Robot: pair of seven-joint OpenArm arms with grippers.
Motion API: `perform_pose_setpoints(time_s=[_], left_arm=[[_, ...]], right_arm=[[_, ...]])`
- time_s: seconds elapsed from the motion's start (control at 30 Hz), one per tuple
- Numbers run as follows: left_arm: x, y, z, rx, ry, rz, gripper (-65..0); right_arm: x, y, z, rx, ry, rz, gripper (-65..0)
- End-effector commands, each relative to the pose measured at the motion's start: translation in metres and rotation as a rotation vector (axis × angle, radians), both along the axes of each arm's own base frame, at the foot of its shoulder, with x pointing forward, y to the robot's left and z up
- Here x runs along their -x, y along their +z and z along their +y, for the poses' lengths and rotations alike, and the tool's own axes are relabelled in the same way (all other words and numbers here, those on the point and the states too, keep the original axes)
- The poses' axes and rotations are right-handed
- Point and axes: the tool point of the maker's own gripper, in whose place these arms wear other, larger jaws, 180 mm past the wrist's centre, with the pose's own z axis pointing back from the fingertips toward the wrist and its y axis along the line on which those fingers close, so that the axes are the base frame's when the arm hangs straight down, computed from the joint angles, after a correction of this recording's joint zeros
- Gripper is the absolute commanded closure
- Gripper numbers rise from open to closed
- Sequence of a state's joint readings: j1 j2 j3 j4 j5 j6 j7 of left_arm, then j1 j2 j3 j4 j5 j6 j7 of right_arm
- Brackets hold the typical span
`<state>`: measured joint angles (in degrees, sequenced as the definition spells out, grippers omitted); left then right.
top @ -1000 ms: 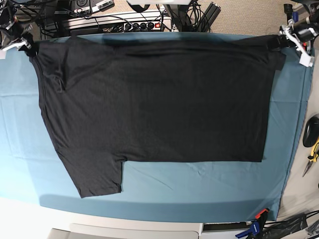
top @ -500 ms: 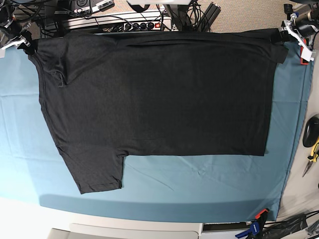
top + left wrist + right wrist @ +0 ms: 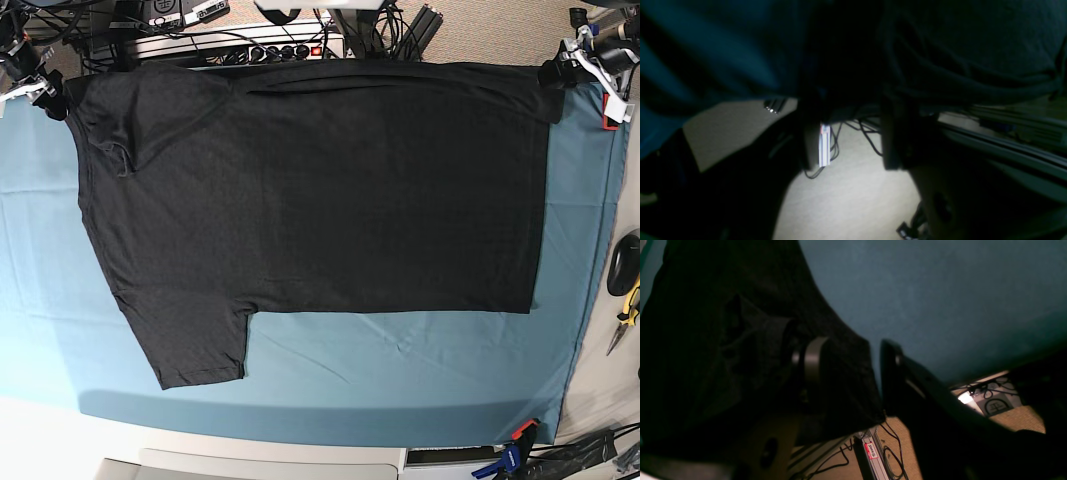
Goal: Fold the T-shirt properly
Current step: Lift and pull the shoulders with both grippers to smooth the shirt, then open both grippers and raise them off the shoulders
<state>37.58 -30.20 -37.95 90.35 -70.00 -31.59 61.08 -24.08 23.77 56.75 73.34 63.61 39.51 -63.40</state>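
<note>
Near edge of the bench [image 3: 300, 440] shows bare white below the teal cloth [image 3: 400, 370] that covers the rest. The T-shirt [image 3: 320, 190] lies flat, plain black side up, spread across the middle and far part of the bench, one short sleeve pointing toward the near-left corner area, hem along the right side, far edge reaching the bench's far edge. Pliers [image 3: 626, 315] and a black object sit past the right edge. Far-left corner: right hand [image 3: 40, 90] at the shirt's shoulder corner; wrist view shows its fingers [image 3: 813, 360] spread apart, fabric draped loosely between them, not pinched. Far-right corner: left hand [image 3: 572, 62] at the shirt's hem corner; wrist view is dark, fingers [image 3: 893, 140] parted with floor visible between, released.
</note>
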Motion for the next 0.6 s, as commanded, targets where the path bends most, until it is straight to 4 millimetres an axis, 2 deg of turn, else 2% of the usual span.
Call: perform_pose_setpoints(time_s=[0.0,0.1,0.2,0.43,0.57], left_arm=[[-0.006,0.01,0.004,-0.029,-0.032,-0.029,-29.6],[-0.012,0.019,0.003,-0.086,-0.08,-0.052,-29.6],[-0.023,0.035,0.006,-0.153,-0.112,-0.107,-29.6],[-0.05,0.08,0.028,-0.313,-0.082,-0.257,-29.6],[-0.052,0.087,0.034,-0.341,-0.075,-0.276,-29.6]], right_arm=[[-0.009,0.022,-0.013,0.045,-0.003,-0.06,-24.5],[-0.008,0.037,-0.024,0.081,-0.03,-0.096,-24.5],[-0.012,0.057,-0.029,0.134,-0.026,-0.13,-24.5],[-0.035,0.098,-0.011,0.262,0.086,-0.188,-24.5],[-0.037,0.1,0.008,0.278,0.165,-0.152,-24.5]])
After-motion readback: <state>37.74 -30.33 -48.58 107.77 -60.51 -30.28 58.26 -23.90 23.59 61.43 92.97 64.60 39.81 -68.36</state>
